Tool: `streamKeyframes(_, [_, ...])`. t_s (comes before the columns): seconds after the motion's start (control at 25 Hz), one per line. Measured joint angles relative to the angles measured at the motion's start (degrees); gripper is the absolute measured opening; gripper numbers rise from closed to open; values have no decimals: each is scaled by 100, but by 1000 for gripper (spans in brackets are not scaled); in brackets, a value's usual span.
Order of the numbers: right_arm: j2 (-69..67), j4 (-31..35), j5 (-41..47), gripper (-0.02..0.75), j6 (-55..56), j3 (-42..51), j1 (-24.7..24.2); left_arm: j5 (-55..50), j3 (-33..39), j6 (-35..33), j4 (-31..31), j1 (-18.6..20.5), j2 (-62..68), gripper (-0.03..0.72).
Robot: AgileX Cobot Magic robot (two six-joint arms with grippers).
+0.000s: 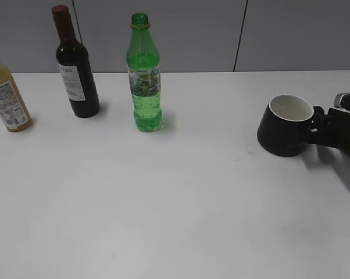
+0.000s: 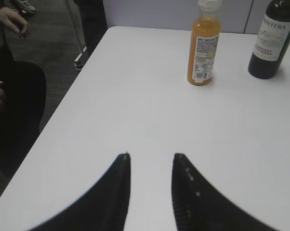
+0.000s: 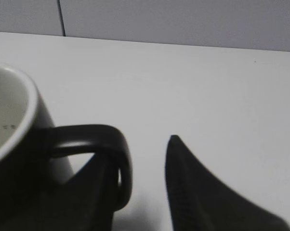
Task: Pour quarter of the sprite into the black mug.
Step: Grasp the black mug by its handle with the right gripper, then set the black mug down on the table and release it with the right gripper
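Observation:
The sprite, a green plastic bottle, stands upright at the back middle of the white table. The black mug with a white inside is at the right and stands upright. My right gripper is at its handle. In the right wrist view the mug fills the left. Its loop handle lies between my right gripper's fingers, with a gap to the right finger. My left gripper is open and empty over the table's left part, and is not in the exterior view.
A dark wine bottle and an orange juice bottle stand at the back left; both also show in the left wrist view, wine and juice. A seated person is beyond the table's left edge.

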State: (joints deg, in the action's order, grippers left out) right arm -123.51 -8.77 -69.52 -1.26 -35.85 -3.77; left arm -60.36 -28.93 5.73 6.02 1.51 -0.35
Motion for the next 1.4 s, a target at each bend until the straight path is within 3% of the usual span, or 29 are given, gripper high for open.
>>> streamKeyframes(0.16, [-7,-52,6,64,-6,0,-7,0,0,0,0,0,0,237])
streamKeyframes(0.2, [-7,-39,12,39,-32,0,-7,0,0,0,0,0,0,237])
streamKeyframes(0.52, [-13,-78,19,38,-50,0,-17,0,0,0,0,0,0,237])
streamKeyframes(1.4, [1436,-1366,302,38,404,935,128,0,0,0,-5,0,0,237])
